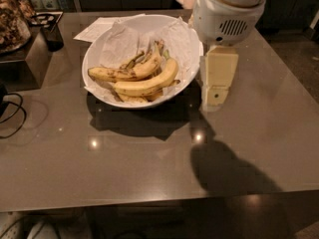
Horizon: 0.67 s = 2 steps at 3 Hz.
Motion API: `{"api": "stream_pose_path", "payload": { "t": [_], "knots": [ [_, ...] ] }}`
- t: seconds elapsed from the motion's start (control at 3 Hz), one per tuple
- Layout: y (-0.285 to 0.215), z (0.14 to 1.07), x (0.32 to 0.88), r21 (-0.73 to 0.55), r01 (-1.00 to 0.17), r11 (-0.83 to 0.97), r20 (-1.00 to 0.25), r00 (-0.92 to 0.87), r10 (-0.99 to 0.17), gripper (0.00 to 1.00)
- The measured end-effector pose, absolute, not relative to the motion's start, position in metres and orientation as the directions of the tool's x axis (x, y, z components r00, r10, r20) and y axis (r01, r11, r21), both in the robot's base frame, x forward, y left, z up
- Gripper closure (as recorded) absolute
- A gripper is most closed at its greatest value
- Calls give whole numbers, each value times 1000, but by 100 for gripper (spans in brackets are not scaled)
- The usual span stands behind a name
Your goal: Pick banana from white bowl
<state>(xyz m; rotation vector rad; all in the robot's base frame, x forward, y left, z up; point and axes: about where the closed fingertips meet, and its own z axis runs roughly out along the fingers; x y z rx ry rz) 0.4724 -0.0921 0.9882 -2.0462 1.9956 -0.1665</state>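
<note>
The white bowl [94,59], wide and lined with crinkled white paper, stands on the grey table [149,153] at the back centre. Several bananas lie in it. The banana [149,82], plump, curved and mostly clean yellow, lies at the front of the pile. A thinner brown-speckled banana [124,72] lies behind it. My gripper [215,96] hangs from the white arm just right of the bowl's rim, above the table, pointing down and holding nothing that shows.
A sheet of paper [97,29] lies behind the bowl. A dark box [25,59] with a black cup [51,35] sits at the back left. A black cable [12,113] loops at the left edge. The table's front edge is near.
</note>
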Motion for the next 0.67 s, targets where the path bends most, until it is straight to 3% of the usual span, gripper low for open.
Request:
{"api": "stream_pose_path", "payload": {
  "t": [0.67],
  "knots": [
    [-52, 982, 490, -256, -961, -105, -95, 133, -987, 1]
  ]
}}
